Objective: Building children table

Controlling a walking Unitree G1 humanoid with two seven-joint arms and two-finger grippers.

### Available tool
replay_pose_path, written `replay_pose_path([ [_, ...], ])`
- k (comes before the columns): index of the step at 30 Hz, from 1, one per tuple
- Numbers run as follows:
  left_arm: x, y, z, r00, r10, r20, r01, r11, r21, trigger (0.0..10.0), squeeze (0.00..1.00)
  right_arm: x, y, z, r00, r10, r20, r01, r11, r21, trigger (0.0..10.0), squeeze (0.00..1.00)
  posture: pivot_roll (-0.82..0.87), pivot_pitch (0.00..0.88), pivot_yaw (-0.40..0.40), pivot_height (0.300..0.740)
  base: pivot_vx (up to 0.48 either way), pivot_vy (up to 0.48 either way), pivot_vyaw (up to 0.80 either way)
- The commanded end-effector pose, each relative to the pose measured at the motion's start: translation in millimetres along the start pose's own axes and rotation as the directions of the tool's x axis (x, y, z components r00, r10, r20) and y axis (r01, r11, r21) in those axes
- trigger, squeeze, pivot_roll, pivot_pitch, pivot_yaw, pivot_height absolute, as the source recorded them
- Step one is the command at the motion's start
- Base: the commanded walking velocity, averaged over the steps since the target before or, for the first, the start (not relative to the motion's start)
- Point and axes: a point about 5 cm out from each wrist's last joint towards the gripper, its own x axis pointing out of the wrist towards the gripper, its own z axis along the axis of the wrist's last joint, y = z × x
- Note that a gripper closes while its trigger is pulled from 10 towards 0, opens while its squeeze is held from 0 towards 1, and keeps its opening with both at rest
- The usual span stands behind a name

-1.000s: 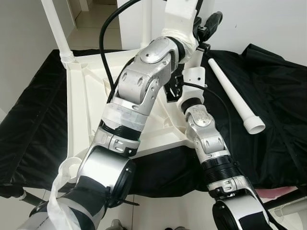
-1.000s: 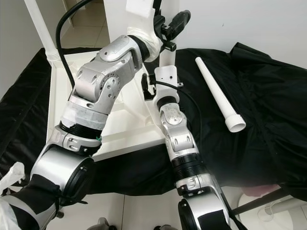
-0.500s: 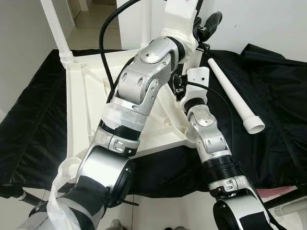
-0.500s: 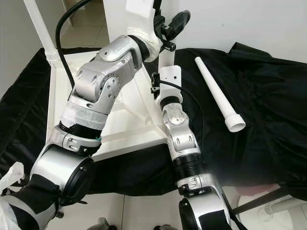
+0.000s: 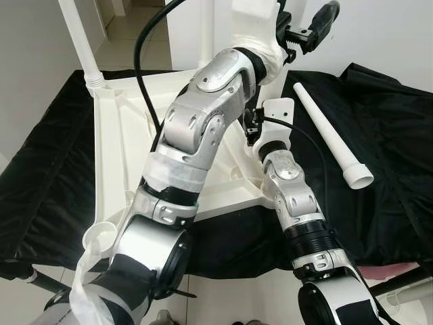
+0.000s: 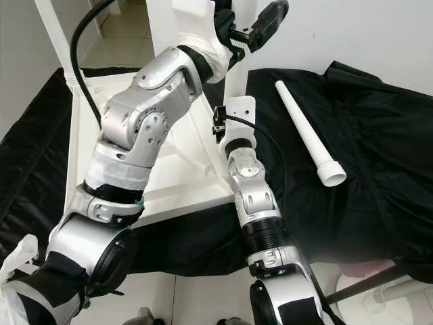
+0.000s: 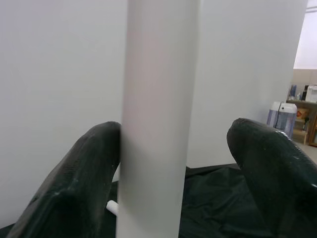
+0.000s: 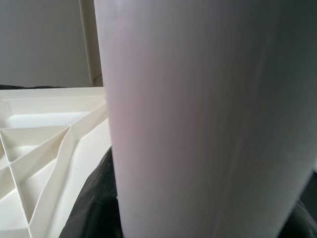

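No readable text, label, brand, number or sign anywhere; far containers in the left wrist view too small to read.

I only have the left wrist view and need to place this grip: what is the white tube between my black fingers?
Observer: It is a white plastic table leg, standing upright at the near right corner of an upside-down white plastic tabletop. The left gripper is high on it.
Operator: Where is the other arm?
Observer: The right gripper is on the same leg, lower down, near the tabletop.
Operator: Any legs left to fit?
Observer: One loose white leg lies on the black cloth to the right; another leg stands upright at the far left corner.
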Motion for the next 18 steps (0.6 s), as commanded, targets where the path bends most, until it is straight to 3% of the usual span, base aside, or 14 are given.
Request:
replay_pose_path([
  [1, -3.4, -9.6, 8, 0.986, -0.160, 0.042, 0.159, 0.987, 0.022, 10.0, 0.00, -2.4, -1.7, -5, 1.000, -0.015, -0.020, 0.015, 1.000, 0.013, 10.0, 0.00, -0.06, 0.022, -0.009, 0.740, 0.000, 0.000, 0.00],
  [7, -15.2, 1.2, 12, 0.987, -0.135, 0.083, 0.133, 0.991, 0.024, 10.0, 0.00, -5.6, -11.8, -9, 0.998, -0.052, -0.032, 0.053, 0.998, 0.022, 10.0, 0.00, -0.06, 0.014, -0.008, 0.740, 0.000, 0.000, 0.00],
  [11, -24.5, 18.6, 3, 0.997, -0.057, 0.046, 0.055, 0.997, 0.060, 10.0, 0.00, -8.2, -20.8, -9, 0.996, -0.083, -0.026, 0.083, 0.996, 0.022, 10.0, 0.00, -0.06, 0.009, -0.008, 0.740, 0.000, 0.000, 0.00],
  [13, -24.5, 18.6, 3, 0.997, -0.057, 0.046, 0.055, 0.997, 0.060, 10.0, 0.00, -8.2, -20.8, -9, 0.996, -0.083, -0.026, 0.083, 0.996, 0.022, 10.0, 0.00, -0.06, 0.009, -0.008, 0.740, 0.000, 0.000, 0.00],
  [14, -32.1, 27.8, -2, 0.999, -0.016, 0.031, 0.013, 0.995, 0.095, 10.0, 0.00, -10.0, -25.7, -7, 0.995, -0.100, -0.015, 0.100, 0.995, 0.020, 10.0, 0.00, -0.07, 0.005, -0.008, 0.740, 0.000, 0.000, 0.00],
  [18, -42.8, 38.4, -11, 0.999, 0.037, 0.001, -0.036, 0.989, 0.146, 10.0, 0.00, -12.9, -31.8, -6, 0.993, -0.120, 0.000, 0.120, 0.993, 0.019, 10.0, 0.00, -0.07, 0.004, -0.009, 0.740, 0.000, 0.000, 0.00],
])
